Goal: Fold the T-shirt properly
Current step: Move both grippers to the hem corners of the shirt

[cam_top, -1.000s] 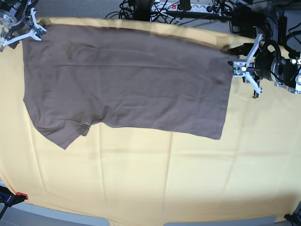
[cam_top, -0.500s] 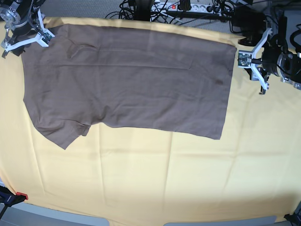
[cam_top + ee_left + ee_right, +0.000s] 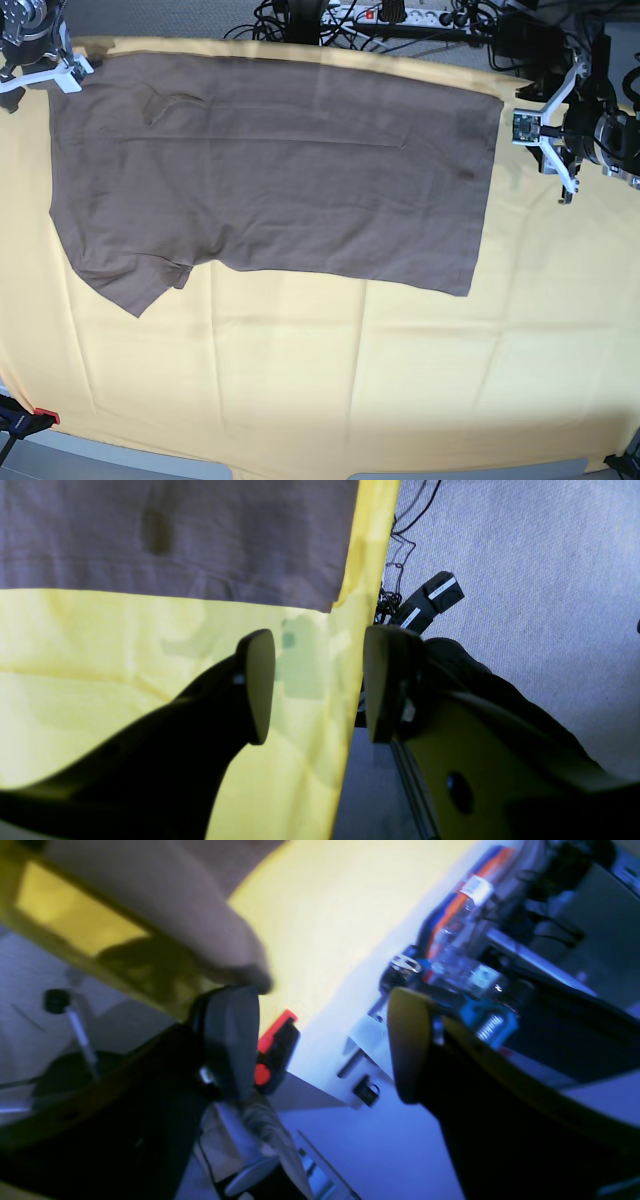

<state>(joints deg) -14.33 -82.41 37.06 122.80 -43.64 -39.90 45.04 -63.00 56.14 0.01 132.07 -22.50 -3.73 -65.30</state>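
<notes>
Yellow cloth [image 3: 330, 390] covers the whole desk, with cables and a power strip [image 3: 400, 15] massed beyond its far edge. At the far left corner the right hand [image 3: 38, 72] stands with its fingers spread and nothing between them; over the last second it has pulled back from the shirt's far left corner toward the edge of the cloth, and its own camera, though blurred, shows the pads apart with only background in the gap. Across the far half of the desk the T-shirt [image 3: 270, 180] lies flat in a half-width fold, its folded edge along the far side, one sleeve [image 3: 130, 280] projecting toward the near left and its hem running down the right side. That far right corner, which a second ago was bunched at the left hand, now lies squared and flat. At the far right the left hand [image 3: 545, 135] has opened and drawn clear to the right, just beside the hem but no longer touching it; its wrist view confirms separated pads over bare cloth with the shirt corner ahead. Both corners have therefore been released, which suggests the first lengthwise fold is set; the sleeve and the crosswise folds appear still to be done.
</notes>
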